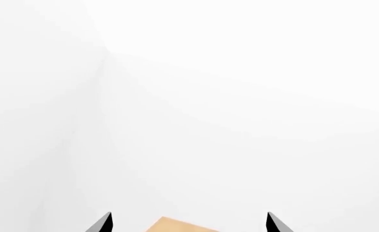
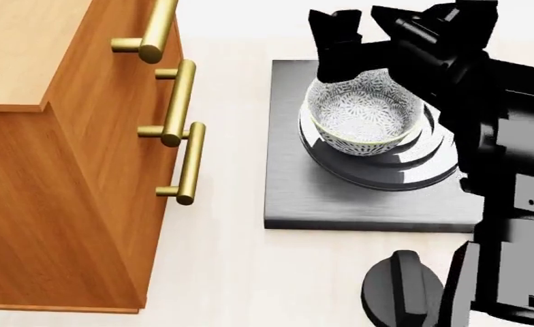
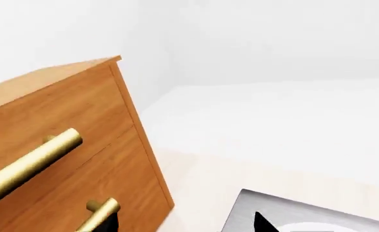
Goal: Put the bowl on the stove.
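The bowl, white with a grey-blue floral pattern, stands upright on the raised burner rings of the stove, a dark grey square slab on the pale floor. My right gripper hovers just above the bowl's far rim and is open. In the right wrist view the right gripper shows only two dark tips set wide apart, with pale floor between them and a corner of the stove beside one tip. The left gripper is open, holds nothing, and faces white walls. It does not show in the head view.
A wooden cabinet with brass bar handles stands left of the stove, and its side fills part of the right wrist view. A round black knob lies on the floor near the stove's front. My right arm covers the stove's right side.
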{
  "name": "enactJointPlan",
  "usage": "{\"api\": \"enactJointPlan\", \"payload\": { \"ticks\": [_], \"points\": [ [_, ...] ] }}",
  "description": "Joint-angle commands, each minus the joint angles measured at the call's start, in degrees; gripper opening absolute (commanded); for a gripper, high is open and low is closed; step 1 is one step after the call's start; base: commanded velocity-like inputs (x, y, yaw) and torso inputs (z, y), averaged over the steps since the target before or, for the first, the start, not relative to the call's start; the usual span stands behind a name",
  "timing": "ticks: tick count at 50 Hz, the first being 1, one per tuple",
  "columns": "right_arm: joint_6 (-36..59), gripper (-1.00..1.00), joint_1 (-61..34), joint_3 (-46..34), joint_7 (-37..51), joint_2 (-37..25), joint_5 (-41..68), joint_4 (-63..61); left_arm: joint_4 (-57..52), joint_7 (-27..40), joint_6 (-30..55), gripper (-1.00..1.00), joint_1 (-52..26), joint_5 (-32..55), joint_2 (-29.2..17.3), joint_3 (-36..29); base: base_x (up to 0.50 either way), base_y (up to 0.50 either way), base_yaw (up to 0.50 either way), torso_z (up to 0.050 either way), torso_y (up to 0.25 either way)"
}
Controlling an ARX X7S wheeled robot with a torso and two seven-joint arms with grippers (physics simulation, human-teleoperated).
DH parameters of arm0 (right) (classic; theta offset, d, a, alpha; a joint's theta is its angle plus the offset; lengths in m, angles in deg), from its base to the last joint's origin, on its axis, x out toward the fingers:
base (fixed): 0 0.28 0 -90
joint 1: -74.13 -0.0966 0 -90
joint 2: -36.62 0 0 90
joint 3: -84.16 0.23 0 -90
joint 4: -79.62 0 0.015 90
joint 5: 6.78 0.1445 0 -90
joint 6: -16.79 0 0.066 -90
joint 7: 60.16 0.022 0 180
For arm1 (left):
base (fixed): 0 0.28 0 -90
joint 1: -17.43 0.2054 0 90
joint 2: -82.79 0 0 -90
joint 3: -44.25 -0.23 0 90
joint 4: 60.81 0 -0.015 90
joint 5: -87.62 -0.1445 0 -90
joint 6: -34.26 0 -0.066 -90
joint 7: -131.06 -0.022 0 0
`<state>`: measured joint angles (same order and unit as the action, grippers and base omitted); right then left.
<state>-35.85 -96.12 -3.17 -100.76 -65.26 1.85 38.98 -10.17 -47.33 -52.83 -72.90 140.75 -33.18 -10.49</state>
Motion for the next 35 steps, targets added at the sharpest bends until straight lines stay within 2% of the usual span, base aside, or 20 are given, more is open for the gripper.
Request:
{"api": "enactJointPlan", "payload": {
  "ticks": [1,4,14,20,35],
  "points": [
    [18.0,1.00,13.5,13.7,1.1,-1.6,7.4,-40.1,-0.4,-1.6,0.0,1.00,0.2,-1.1,1.2,1.0,0.00,0.00,0.00,0.000,0.000],
    [21.3,1.00,17.2,16.9,1.8,-1.7,9.4,-47.6,-0.4,-1.6,-0.1,1.00,0.2,-1.2,1.2,0.9,0.00,0.00,0.00,0.000,0.000],
    [28.0,1.00,23.6,25.3,2.4,-0.3,14.6,-58.2,-0.5,-1.6,-0.1,1.00,0.3,-1.1,1.0,0.9,0.00,0.00,0.00,0.000,0.000],
    [28.3,1.00,26.9,26.1,2.7,0.4,14.9,-60.2,-0.4,-1.7,-0.2,1.00,0.4,-1.3,1.0,0.6,0.00,0.00,0.00,0.000,0.000],
    [32.1,1.00,33.4,36.9,5.0,3.4,18.7,-67.1,-0.3,-2.4,-0.5,1.00,0.4,-1.8,1.1,-0.4,0.00,0.00,0.00,0.000,0.000]
  ]
}}
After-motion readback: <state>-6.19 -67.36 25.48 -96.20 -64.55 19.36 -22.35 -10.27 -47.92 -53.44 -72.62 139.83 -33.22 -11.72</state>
